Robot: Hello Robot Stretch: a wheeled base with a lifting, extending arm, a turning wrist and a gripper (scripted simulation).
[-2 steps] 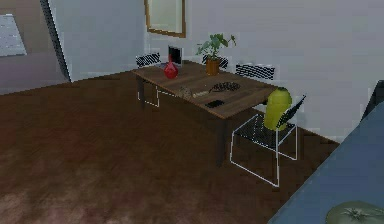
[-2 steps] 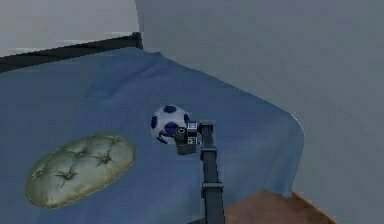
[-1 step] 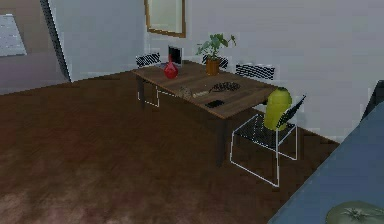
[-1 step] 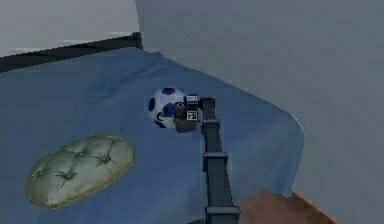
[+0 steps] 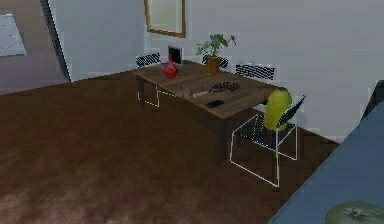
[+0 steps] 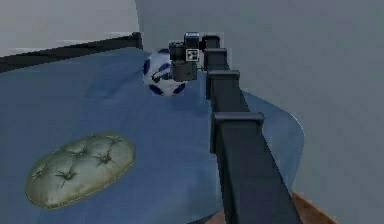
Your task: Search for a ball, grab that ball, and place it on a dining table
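Looking at the arm side view: ball (image 6: pixel 163 80), white with blue patches, sits on the blue bed (image 6: pixel 120 110) in the upper middle of the frame. Claw (image 6: pixel 180 70) is right at the ball's upper right edge; can't tell if it is touching, over or beside it. Ball rests on the bedcover, so I can't tell whether the claw holds anything, and its grip state isn't readable. Arm (image 6: pixel 240 150) runs as a dark bar from the bottom edge up to the claw. 1 round green tufted cushion (image 6: pixel 80 168) lies lower left on the bed, well apart from the ball.

Forward view: wooden desk (image 5: pixel 190 85) in the upper middle, wire-frame chairs (image 5: pixel 262 140) around it. On it: red vase (image 5: pixel 171 70), potted plant (image 5: pixel 214 50) at the far end, dark dish (image 5: pixel 225 87). Yellow-green object (image 5: pixel 277 108) sits on the chair at the desk's right. Bed's blue corner fills the lower right.
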